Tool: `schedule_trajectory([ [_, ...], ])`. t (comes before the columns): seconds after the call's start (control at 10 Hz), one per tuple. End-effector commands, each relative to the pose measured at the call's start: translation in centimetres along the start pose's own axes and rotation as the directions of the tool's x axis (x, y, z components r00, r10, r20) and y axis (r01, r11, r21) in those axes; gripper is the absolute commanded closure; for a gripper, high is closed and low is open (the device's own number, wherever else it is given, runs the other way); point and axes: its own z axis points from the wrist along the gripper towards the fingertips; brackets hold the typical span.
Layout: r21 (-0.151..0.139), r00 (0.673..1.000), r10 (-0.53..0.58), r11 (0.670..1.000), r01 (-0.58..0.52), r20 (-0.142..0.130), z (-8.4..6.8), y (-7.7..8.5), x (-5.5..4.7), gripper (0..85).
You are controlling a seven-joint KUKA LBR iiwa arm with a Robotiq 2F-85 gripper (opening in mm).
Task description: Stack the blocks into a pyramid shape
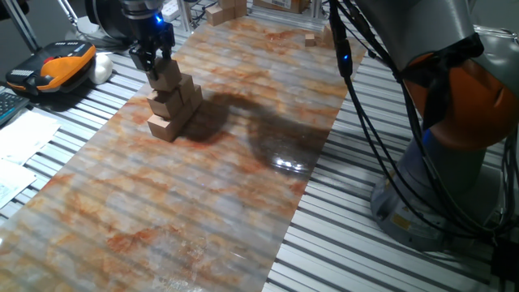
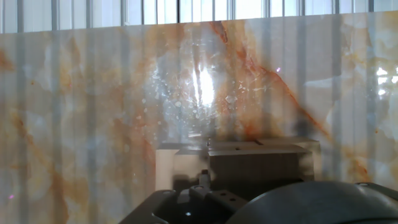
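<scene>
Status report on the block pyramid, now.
Claw at the top block of the pyramid, fingers around it; grip state unclear. Pyramid standing on marbled mat. Nothing in the way.

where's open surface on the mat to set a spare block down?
Most of the marbled mat is bare: the whole near half, plus the middle strip from the block pyramid right to the mat's edge by the robot base. Crowded: far-left, where the gripper sits at the pyramid's top block, and the far end with loose wooden pieces.

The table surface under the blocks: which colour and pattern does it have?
The mat is pale grey-white marble with orange-rust veins, clearest in the fixed view.
</scene>
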Motion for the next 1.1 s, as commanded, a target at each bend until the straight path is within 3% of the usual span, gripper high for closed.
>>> schedule_trajectory([
  [0.0, 0.008, 1.000, 0.008, 1.000, -0.008, 0.003, -0.01, 0.10, 0.02, 51.0],
  [0.2, 0.021, 0.999, 0.036, 0.999, -0.036, 0.019, -0.02, 0.18, 0.07, 51.0],
  [0.3, 0.027, 0.999, 0.045, 0.999, -0.046, 0.026, -0.02, 0.16, 0.08, 34.0],
  [0.5, 0.037, 0.998, 0.060, 0.997, -0.062, 0.036, -0.04, 0.12, 0.14, 34.0],
  [0.7, 0.041, 0.998, 0.065, 0.997, -0.066, 0.027, -0.01, 0.08, 0.17, 34.0],
  [0.8, 0.040, 0.997, 0.071, 0.997, -0.072, 0.018, 0.03, 0.13, 0.16, 17.0],
  [1.0, 0.040, 0.996, 0.085, 0.996, -0.085, 0.013, 0.17, 0.41, 0.19, 17.0],
])
